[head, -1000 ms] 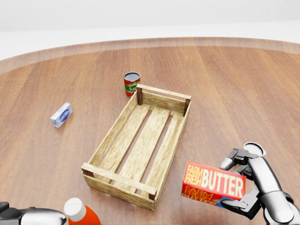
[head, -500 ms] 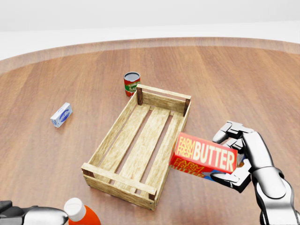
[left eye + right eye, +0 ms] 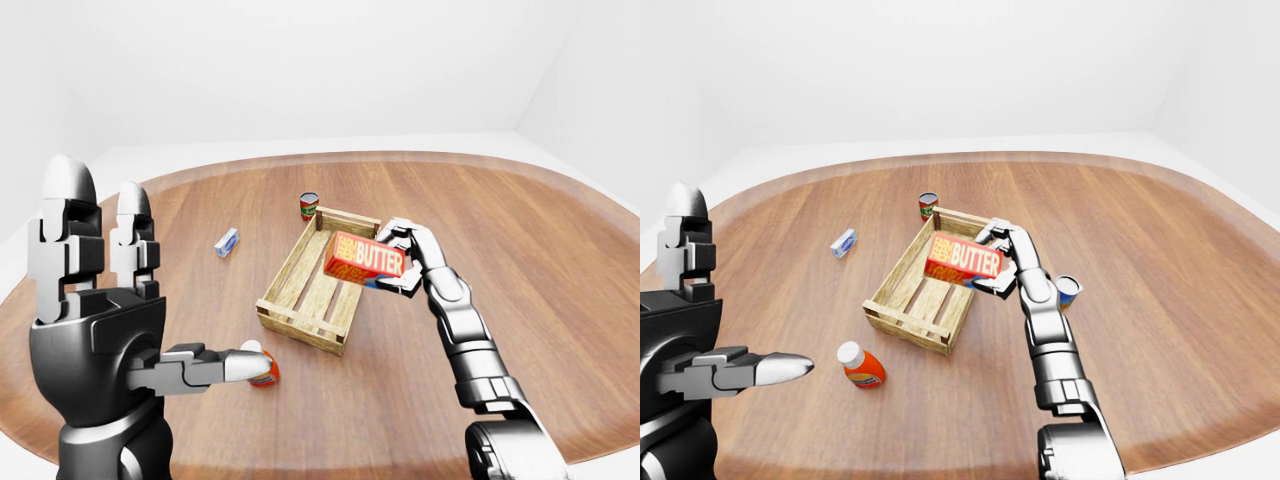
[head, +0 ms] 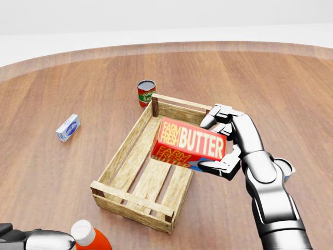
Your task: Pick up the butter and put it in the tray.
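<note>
White walls surround the round wooden worktop (image 4: 62, 177), where at the head view's centre the right hand (image 4: 229, 146) grips the butter (image 4: 188, 142) clear above the tray (image 4: 125, 151), seemingly positioned for lowering inside, while the left hand (image 3: 95, 300) stands open, empty.

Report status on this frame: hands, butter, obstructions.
Right hand shut on butter box, held above wooden tray. Left hand open, raised. Tray bare inside; nothing in the way.

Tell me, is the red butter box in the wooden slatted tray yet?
Not yet. The red butter box hangs over the wooden slatted tray, gripped by the right hand.
</note>
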`<state>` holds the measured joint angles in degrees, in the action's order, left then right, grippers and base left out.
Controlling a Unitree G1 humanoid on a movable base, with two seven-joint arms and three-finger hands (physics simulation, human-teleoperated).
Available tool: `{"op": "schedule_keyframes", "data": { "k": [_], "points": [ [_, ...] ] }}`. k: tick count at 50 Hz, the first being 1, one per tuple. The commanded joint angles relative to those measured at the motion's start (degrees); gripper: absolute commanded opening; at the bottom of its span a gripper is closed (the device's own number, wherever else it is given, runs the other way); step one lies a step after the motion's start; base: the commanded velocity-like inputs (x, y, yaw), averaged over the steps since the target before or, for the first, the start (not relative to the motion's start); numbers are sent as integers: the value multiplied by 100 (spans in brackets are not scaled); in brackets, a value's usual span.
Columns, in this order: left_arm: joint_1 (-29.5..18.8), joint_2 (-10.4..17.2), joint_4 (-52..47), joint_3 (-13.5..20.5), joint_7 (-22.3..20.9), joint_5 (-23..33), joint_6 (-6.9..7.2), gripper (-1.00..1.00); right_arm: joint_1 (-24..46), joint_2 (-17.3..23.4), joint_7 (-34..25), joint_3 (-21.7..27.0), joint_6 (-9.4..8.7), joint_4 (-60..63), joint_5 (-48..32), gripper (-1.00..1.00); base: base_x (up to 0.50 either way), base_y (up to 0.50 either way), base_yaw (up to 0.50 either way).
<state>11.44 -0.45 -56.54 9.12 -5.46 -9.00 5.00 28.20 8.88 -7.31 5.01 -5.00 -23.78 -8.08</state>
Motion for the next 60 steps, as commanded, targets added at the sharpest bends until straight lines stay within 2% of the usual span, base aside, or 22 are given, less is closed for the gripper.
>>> {"op": "schedule_keyframes", "data": {
  "k": [1,7,13,15,17,22,37,43,60],
  "points": [
    [-323,16,694,-75,205,94,0,100,1057,-313,406,-193,0,-1524,258,-100,0,0,0],
    [-316,13,713,-90,210,110,0,100,1399,-393,560,-216,0,-2532,258,-100,0,0,0],
    [-315,16,700,-105,219,125,0,100,1830,-520,787,-242,716,-3890,173,-100,0,0,0],
    [-308,13,713,-93,209,113,0,100,1907,-553,822,-238,817,-4085,160,-100,0,0,0],
    [-308,14,677,-86,209,103,0,100,1974,-606,887,-234,1000,-4280,137,-100,0,0,0],
    [-303,11,704,-97,203,112,0,100,2086,-672,1130,-170,1000,-4823,34,-100,0,0,0],
    [-277,8,709,-124,195,133,0,100,2102,-868,1337,-46,1000,-5043,20,-100,0,0,0],
    [-271,3,723,-131,189,139,0,100,2167,-975,1783,-135,1000,-5080,-170,-100,0,0,0],
    [-258,1,736,-160,192,156,0,100,2292,-1095,2410,-60,1000,-5140,-278,-100,0,0,0]
  ]
}}
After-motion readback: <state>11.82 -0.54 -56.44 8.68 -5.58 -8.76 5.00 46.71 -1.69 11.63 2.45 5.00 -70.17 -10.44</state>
